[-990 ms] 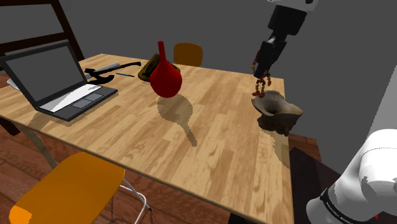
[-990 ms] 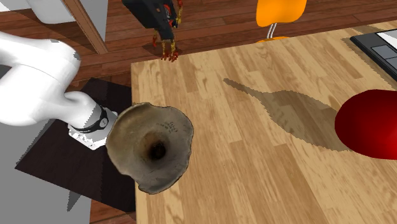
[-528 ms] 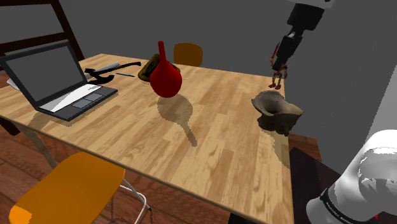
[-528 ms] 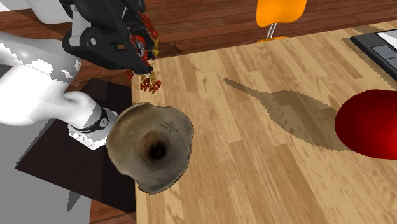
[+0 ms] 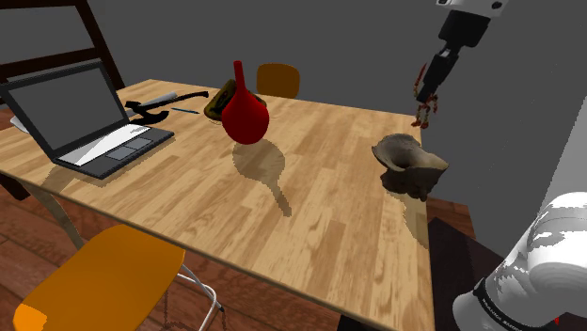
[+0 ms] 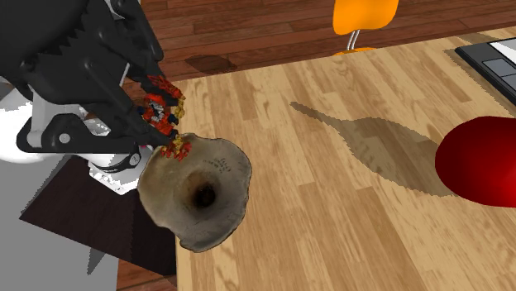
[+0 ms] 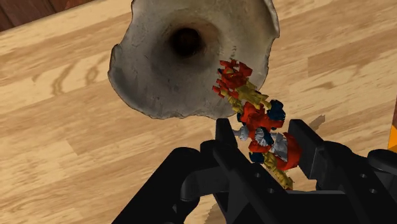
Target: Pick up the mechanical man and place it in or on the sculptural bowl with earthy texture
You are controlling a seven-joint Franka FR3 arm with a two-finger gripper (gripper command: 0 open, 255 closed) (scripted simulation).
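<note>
The mechanical man (image 7: 257,121) is a small red, gold and blue toy robot, clasped between my black fingers. My gripper (image 7: 262,137) is shut on it and hangs in the air above the table. The bowl (image 7: 191,57) is a rough beige-brown flared vessel with a dark hole at its centre, standing near the table's corner. In the second exterior view the toy's feet (image 6: 175,149) hang over the bowl's (image 6: 198,194) rim, below my gripper (image 6: 145,107). From the shoulder view the toy (image 5: 425,105) dangles from my gripper (image 5: 430,92), above and just behind the bowl (image 5: 409,162).
A red long-necked vase (image 5: 245,115) stands mid-table. An open laptop (image 5: 80,118) and a black tool (image 5: 155,105) lie at the shoulder view's left. An orange chair (image 5: 99,282) stands before the wooden table (image 5: 310,207), another (image 5: 278,80) behind it. The table edge runs just beside the bowl.
My gripper has carried the toy toward the shoulder view's right and a little higher. In the second exterior view it has come down over the bowl's rim.
</note>
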